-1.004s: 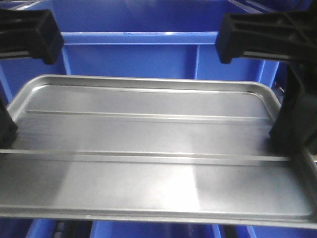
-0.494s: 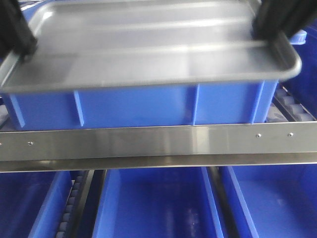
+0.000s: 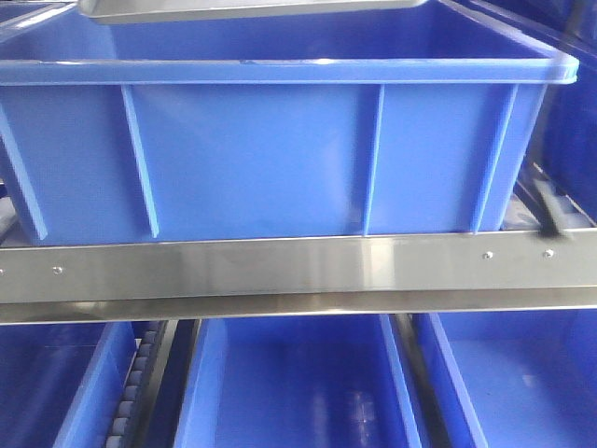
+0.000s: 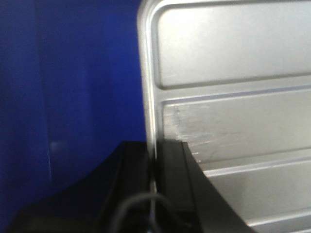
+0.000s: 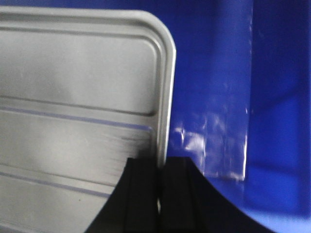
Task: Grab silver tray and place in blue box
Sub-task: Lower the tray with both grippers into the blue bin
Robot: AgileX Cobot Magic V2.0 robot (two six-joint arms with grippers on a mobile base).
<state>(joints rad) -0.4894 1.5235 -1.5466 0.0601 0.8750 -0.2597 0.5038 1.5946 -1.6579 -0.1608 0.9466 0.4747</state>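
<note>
Steel shelf rail (image 3: 298, 269) near, blue box (image 3: 252, 159) just behind; silver tray (image 3: 252, 9) hangs above its mouth. Both clenched on end rims: left pincer (image 4: 154, 167), right pincer (image 5: 159, 187). Stiff, slick, prob light; rims = best hold.

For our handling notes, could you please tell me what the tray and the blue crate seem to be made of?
The silver tray looks like satin-finished sheet metal, perhaps steel or aluminium: grey sheen, fine scratches, pressed ridges. The blue box looks like glossy moulded plastic: even colour, soft reflections, vertical ribs.
</note>
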